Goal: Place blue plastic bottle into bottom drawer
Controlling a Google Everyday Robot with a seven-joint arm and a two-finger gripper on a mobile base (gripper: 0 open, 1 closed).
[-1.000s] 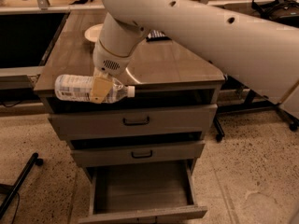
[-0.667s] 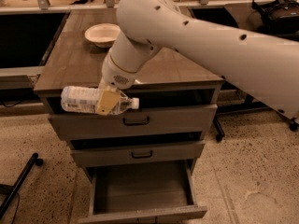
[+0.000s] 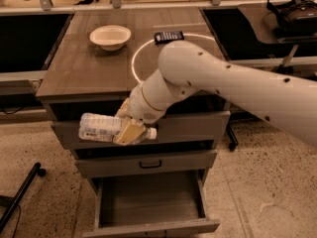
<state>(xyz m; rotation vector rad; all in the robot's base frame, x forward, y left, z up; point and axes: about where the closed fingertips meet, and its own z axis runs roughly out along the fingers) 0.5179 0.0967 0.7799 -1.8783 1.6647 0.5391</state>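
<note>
While the hand (image 3: 130,131) gripped the blue plastic bottle (image 3: 98,127) sideways before the top drawer (image 3: 198,125), the bottom drawer (image 3: 148,200) stood open below. Bottle apparently overhung leftward. Recommended: shift right, lower level, then release.

Lighting: dim, warm amber cast, from overhead.
Glare: bright ring reflection (image 3: 133,61) on desk (image 3: 84,68) top.
Shadow: dark recesses beneath the desk top and above bottom drawer (image 3: 148,197).
Tool (image 3: 130,130): before the upper drawer front, clamped on blue plastic bottle (image 3: 99,127), which is brightly lit.
</note>
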